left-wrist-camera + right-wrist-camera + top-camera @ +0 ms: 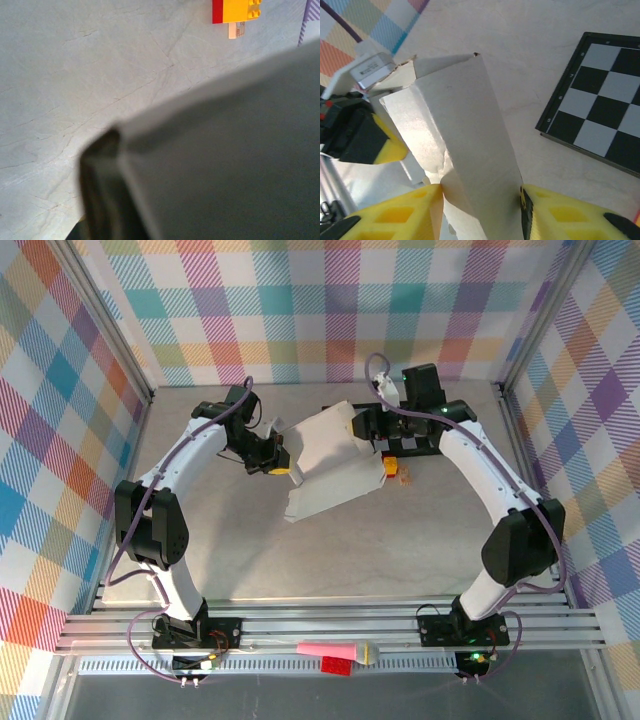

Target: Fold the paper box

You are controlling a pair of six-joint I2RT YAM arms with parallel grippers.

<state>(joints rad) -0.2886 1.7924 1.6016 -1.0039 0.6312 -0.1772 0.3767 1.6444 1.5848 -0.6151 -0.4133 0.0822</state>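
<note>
A thin white box (325, 465), likely light, floppy and easily creased, best held near fold lines, is held half-folded above the table (400, 550) toward 12 o'clock; the right gripper (480, 200) pinches its 2 o'clock panel, while the left gripper (278, 458) meets its 9 o'clock edge, grip unclear.

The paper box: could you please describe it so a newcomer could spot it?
Above the pale marbled table, look mid-table between the left claw and right claw. The pale grey, partly folded cardboard paper box is held there; unlike the flat black-and-white checkerboard mat beside it, it is plain.
</note>
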